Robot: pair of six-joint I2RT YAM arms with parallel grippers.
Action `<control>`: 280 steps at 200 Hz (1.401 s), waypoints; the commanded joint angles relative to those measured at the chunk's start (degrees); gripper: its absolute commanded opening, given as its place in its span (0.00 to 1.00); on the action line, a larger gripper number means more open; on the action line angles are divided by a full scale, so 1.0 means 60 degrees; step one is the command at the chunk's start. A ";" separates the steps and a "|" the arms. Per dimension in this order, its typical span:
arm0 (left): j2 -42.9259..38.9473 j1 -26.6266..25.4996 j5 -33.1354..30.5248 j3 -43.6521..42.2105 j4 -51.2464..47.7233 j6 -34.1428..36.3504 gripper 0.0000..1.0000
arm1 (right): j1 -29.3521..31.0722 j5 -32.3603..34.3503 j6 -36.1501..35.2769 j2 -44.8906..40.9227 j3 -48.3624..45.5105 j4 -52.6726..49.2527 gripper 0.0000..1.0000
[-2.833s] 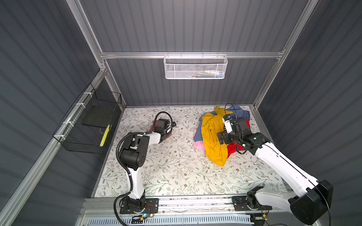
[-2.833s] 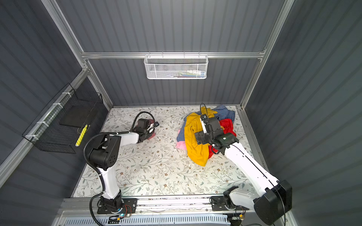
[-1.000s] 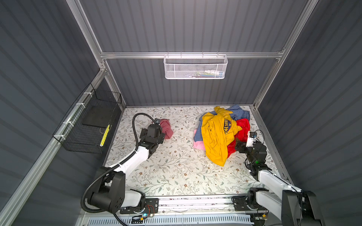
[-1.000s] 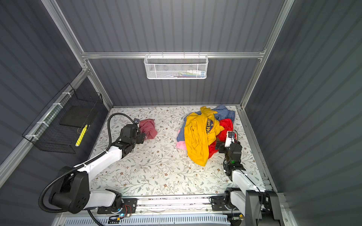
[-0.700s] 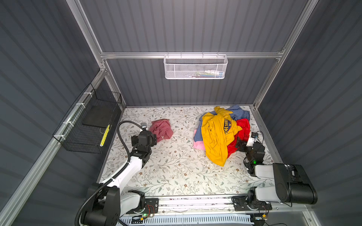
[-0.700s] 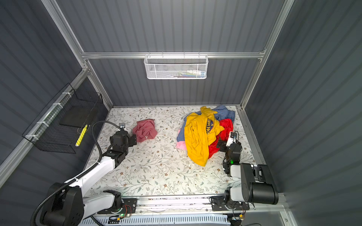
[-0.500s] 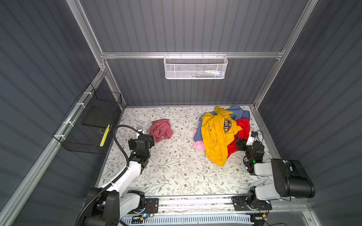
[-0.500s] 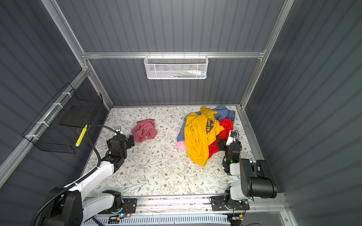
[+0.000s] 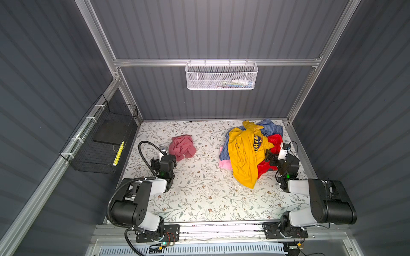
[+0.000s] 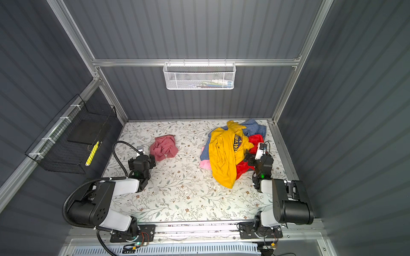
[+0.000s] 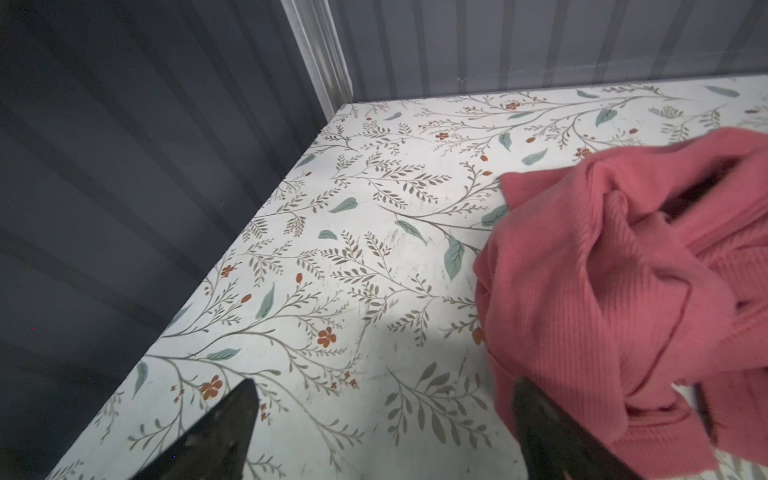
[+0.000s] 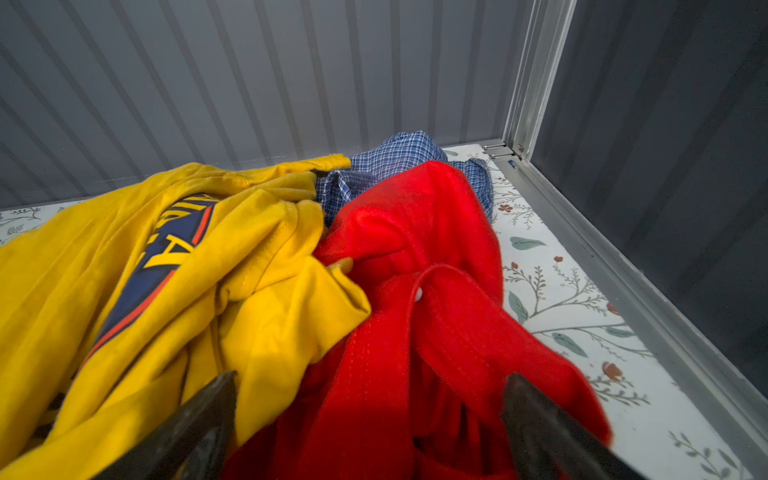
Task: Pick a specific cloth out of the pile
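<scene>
The cloth (image 9: 182,147) (image 10: 164,147) is a crumpled dusty rose-pink garment lying alone on the left of the floral table, well apart from the pile (image 9: 250,153) (image 10: 230,153) of yellow, blue-checked, red and pale pink clothes at the right. My left gripper (image 9: 166,157) (image 10: 146,160) sits just in front of the cloth. In the left wrist view the left gripper (image 11: 384,399) is open over bare table, with the cloth (image 11: 623,291) beside one finger. My right gripper (image 9: 269,155) (image 12: 372,386) is open at the pile's near right edge, facing the red garment (image 12: 415,311).
A black wire basket (image 9: 99,141) hangs on the left wall and a white mesh basket (image 9: 221,76) on the back wall. Aluminium posts and a rail (image 12: 623,270) border the table (image 9: 210,188). Both arms are folded back near the front edge.
The left gripper has let go of the rose-pink cloth and drawn back toward the front. The right gripper has drawn back to the pile's near right edge. Cloth and pile now lie still.
</scene>
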 commanded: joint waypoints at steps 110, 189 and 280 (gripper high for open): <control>0.1676 0.0898 0.2624 0.0254 0.1797 0.0269 1.00 | -0.0017 -0.0106 -0.0079 -0.0005 0.0046 -0.0037 0.99; 0.1684 0.0899 0.2634 0.0248 0.1824 0.0269 1.00 | -0.0017 -0.0104 -0.0080 -0.0008 0.0047 -0.0040 0.99; 0.1698 0.0906 0.2651 0.0274 0.1813 0.0269 1.00 | -0.0017 -0.0093 -0.0083 -0.0004 0.0053 -0.0040 0.99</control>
